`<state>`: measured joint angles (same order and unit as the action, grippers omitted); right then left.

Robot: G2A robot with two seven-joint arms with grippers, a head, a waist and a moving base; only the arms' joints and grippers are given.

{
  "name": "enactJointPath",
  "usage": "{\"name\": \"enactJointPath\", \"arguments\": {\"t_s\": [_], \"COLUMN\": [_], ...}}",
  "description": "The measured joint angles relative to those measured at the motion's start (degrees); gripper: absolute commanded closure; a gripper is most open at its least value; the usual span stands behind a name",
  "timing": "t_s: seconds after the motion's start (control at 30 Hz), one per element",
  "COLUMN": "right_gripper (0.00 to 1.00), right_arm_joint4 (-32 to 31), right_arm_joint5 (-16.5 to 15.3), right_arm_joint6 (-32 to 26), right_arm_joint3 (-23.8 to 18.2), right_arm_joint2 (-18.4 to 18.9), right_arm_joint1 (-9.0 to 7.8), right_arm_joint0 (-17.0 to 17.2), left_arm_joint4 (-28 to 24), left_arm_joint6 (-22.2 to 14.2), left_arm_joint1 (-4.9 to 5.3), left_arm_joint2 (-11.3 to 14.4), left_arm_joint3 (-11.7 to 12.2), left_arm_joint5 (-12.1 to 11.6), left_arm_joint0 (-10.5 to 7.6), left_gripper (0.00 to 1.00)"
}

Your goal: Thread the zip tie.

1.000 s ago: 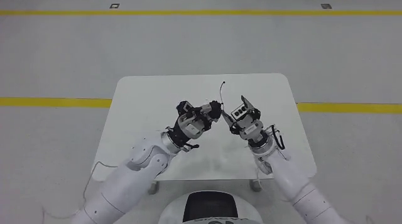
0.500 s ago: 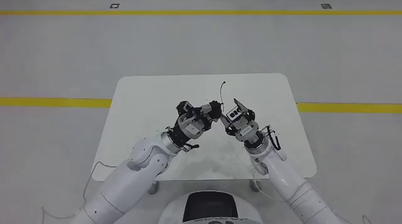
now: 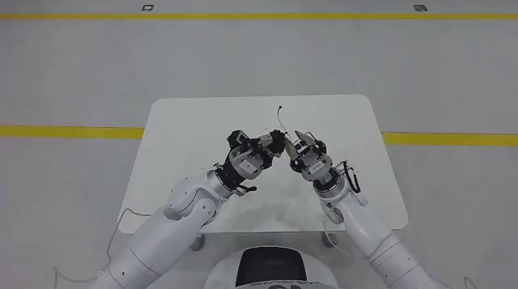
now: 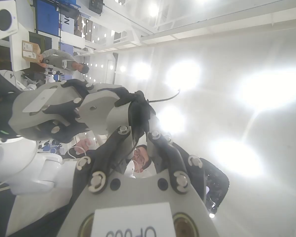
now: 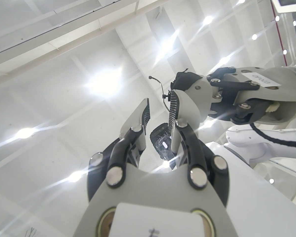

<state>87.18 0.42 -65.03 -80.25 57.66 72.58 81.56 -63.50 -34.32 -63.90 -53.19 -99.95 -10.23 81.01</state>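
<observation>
Zip tie (image 5: 161,88) pinched by L gripper (image 3: 273,142), R gripper (image 3: 296,143) spread beside it

Both grippers are up off the table (image 3: 186,127), over its middle, tips nearly touching. Seen from above, L sits at 9 o'clock of R. L jaws are clenched on the tie's lower part, w/ the thin black strand rising out of the pinch and curling toward 12 o'clock, free end in the air. Holding it low like that prob. keeps the strand steady and leaves the upper length free for the other side to work on.

R jaws are released, w/ a clear gap between the ribbed pads (image 5: 173,109). The strand runs up just beside one pad, inside or at the edge of the gap; can't tell if it touches. Looks like R is set to close on the strand so one end can be guided to the head. Whether the small lump partway up the strand is the locking head is too small to say.

No closed loop seen, so threading judged not yet done. Next move needs fine alignment. Strand looks springy & could flick out of the gap when R closes.
</observation>
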Motion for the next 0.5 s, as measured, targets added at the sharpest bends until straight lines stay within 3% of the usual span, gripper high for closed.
{"name": "enactJointPath", "arguments": {"t_s": [0.13,0.5], "right_gripper": [1.0,1.0], "right_arm_joint4": [-0.8,-5.43], "right_arm_joint5": [0.07,-1.14], "right_arm_joint6": [0.25,0.51], "right_arm_joint3": [0.2,0.81], "right_arm_joint2": [0.22,1.24], "right_arm_joint1": [0.21,0.53], "right_arm_joint0": [0.04,0.08], "left_arm_joint4": [0.0,0.0], "left_arm_joint6": [0.0,0.0], "left_arm_joint1": [0.0,0.0], "left_arm_joint2": [0.0,0.0], "left_arm_joint3": [0.0,0.0], "left_arm_joint5": [0.0,0.0], "left_arm_joint0": [0.0,0.0], "left_gripper": [1.0,1.0]}}
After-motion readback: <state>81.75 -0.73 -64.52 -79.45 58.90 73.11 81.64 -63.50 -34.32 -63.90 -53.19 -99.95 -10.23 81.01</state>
